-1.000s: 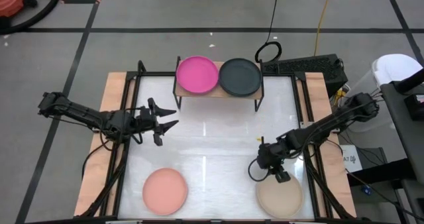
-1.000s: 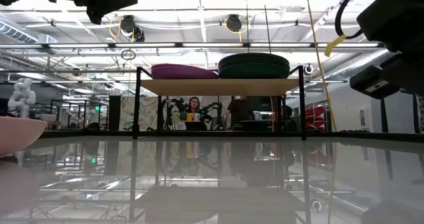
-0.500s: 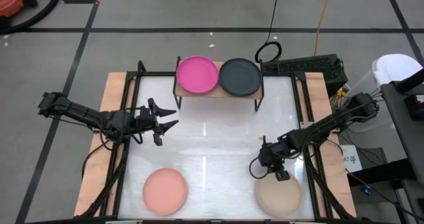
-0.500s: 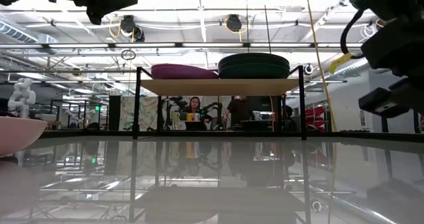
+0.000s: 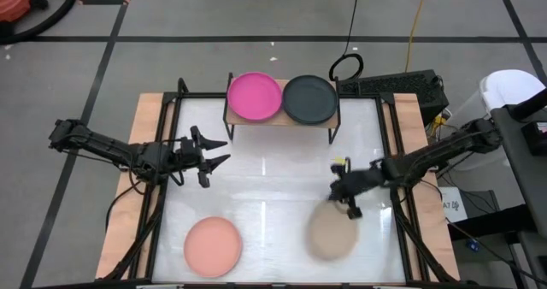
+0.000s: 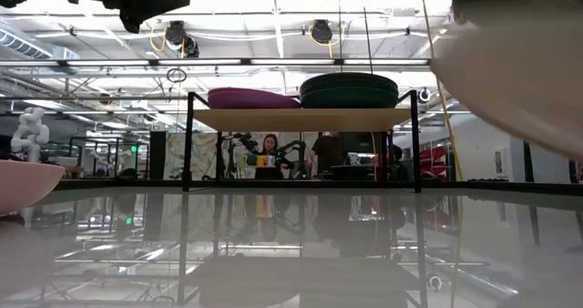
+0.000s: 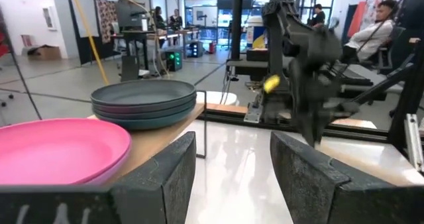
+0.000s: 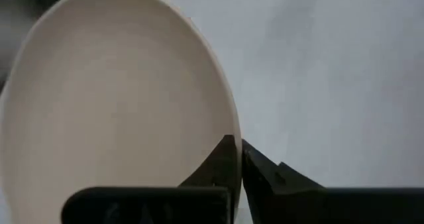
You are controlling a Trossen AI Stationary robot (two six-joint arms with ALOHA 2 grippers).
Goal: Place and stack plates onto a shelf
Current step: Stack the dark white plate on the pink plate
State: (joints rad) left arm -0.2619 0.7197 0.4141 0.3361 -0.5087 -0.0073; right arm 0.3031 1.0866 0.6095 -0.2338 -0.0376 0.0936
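A beige plate [image 5: 332,235] hangs above the table's near right part, with my right gripper [image 5: 349,209] shut on it; the low view shows its underside [image 6: 519,71] large at the upper right. A salmon pink plate [image 5: 213,247] rests on the table near the front left. On the shelf [image 5: 282,120] at the far edge sit a magenta plate [image 5: 254,96] and a stack of dark plates [image 5: 308,98]. My left gripper [image 5: 214,152] hovers open left of centre, pointing level to the right across the table, with nothing between its fingers. My right gripper pinches the beige plate's rim [image 8: 228,128] between its two fingers [image 8: 225,159], one on the inner face and one on the outer. The fingers come from the far right, at the plate's far edge. The plate is lifted clear of the table and tilted.
The white tabletop [image 5: 273,186] has wooden strips and black rails along its left and right sides. The shelf's black legs [image 6: 188,144] stand on the table at the far edge. People and workbenches show in the room beyond the shelf.
My right gripper has shut on the beige plate's rim, then risen and moved toward the table's far edge and left. The plate has left the near right corner, lifted clear of the table, and now hangs tilted nearer the middle.
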